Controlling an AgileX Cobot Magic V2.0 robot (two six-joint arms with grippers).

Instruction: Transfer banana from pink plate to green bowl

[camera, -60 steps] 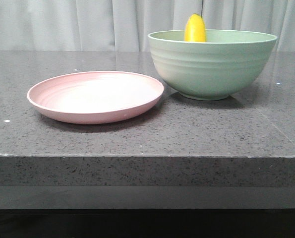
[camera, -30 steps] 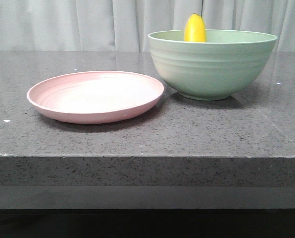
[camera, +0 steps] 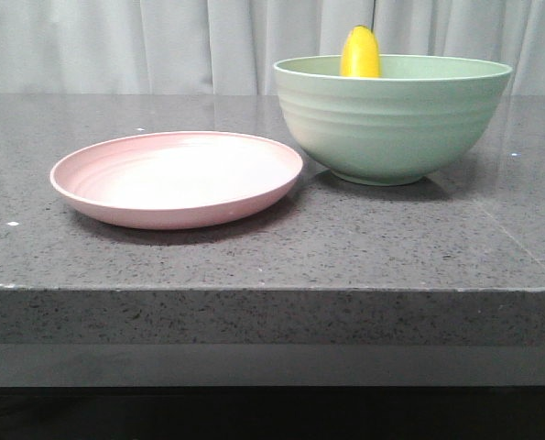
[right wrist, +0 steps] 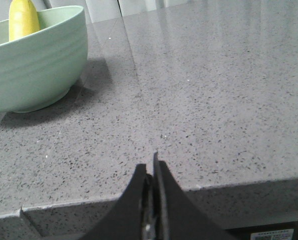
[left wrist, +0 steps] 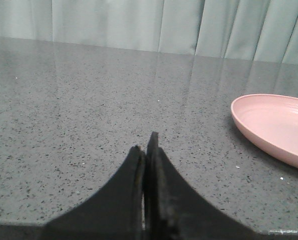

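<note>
Nothing moved: glossy banana (camera: 360, 53) stands in ridged green bowl (camera: 391, 124).

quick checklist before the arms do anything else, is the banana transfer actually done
1. Short bright-yellow banana in the deep ridged mint-green bowl: ok, its upper end shows above the rim.
2. Round shallow pale-pink plate holds nothing: ok.
3. Left gripper free of any load: ok, jaws shut on nothing, beside the plate.
4. Right gripper free of any load: ok, jaws shut on nothing, near the grey speckled stone table edge.
5. Bowl and plate standing flat on the table: ok.
6. How the banana rests lower down in the bowl: cannot tell, the wall hides it.
</note>
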